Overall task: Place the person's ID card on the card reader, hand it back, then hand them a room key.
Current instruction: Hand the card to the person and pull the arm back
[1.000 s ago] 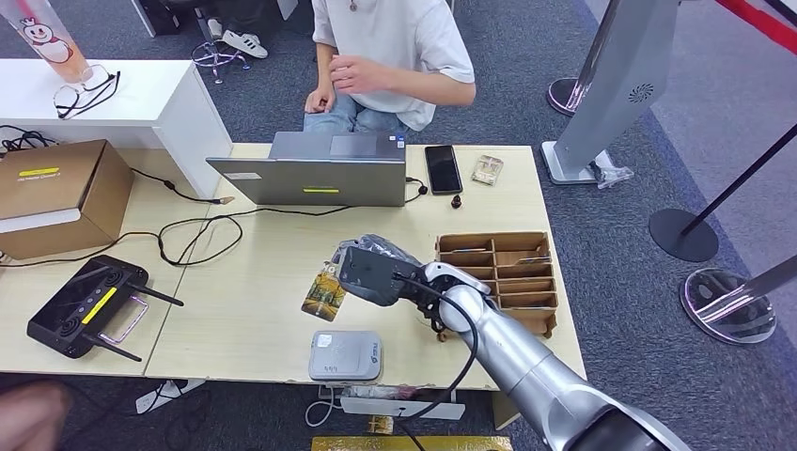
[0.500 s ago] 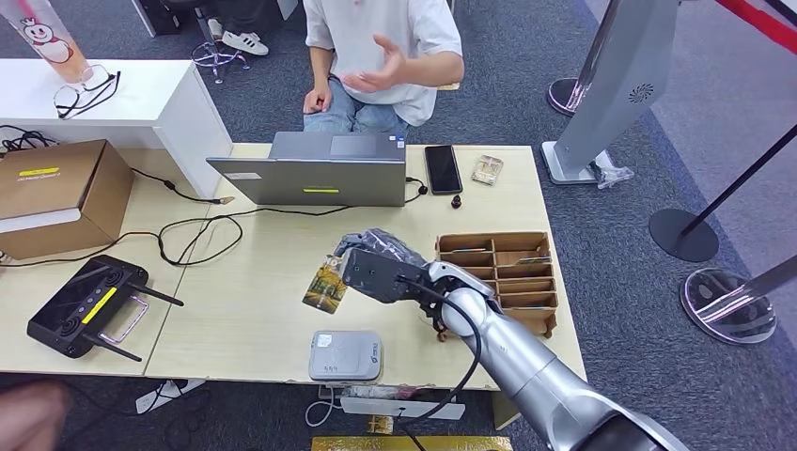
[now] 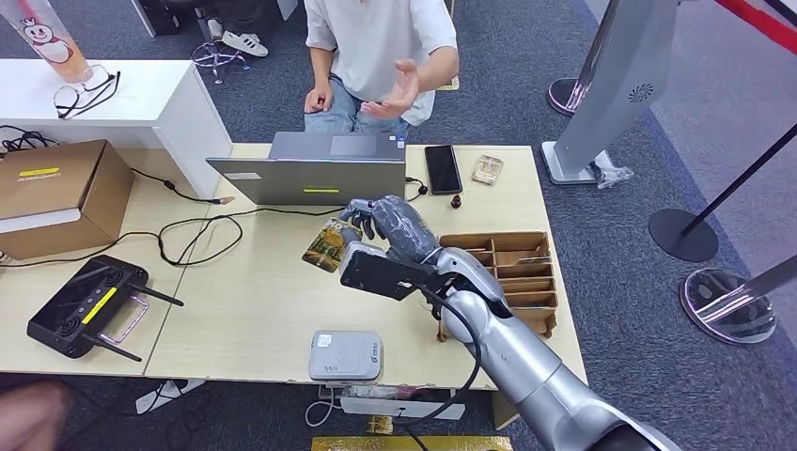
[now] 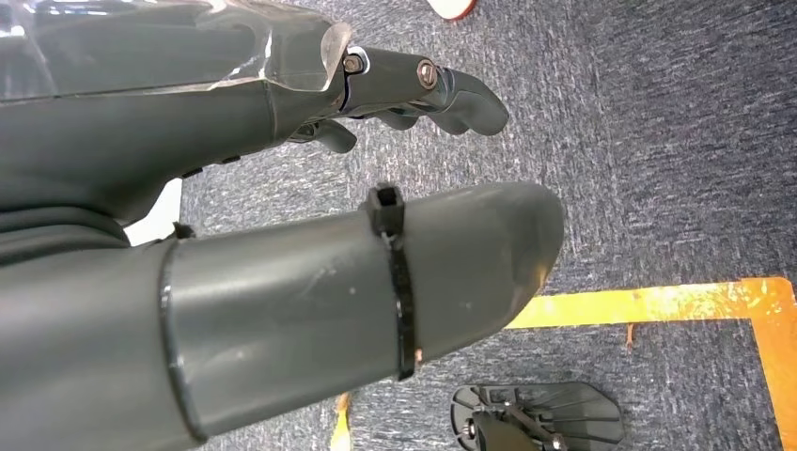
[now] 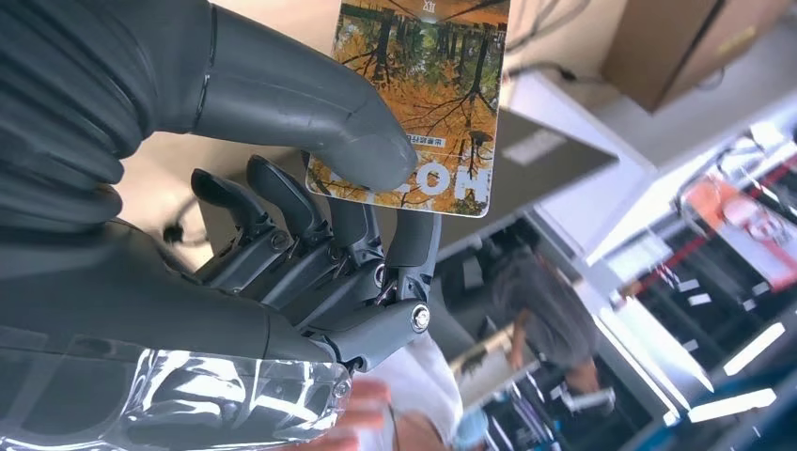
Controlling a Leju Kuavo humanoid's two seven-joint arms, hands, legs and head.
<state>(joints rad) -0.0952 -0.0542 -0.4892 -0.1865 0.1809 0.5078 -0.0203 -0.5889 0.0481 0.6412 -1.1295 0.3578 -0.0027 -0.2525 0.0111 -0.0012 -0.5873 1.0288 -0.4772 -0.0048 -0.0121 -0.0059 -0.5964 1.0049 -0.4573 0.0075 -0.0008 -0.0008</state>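
Your robot's right arm [image 3: 526, 362] is a smooth silver tube with a black cable looped along it, ending in a flat black wrist block. The right hand [image 3: 390, 228] looks grey with clear film wrapped over its back. Up close, the left hand [image 4: 282, 235] has a thick matte-grey thumb banded by a black zip tie, and darker fingers [image 4: 442, 89] with bare screw heads. The person [image 3: 381, 47] wears a white tee and what seem to be blue jeans.

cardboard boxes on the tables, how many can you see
2. A closed cardboard box sits on the left table beside the black controller. An open box with dividers sits on the right side of the desk, partly behind the right arm. Others may be hidden.
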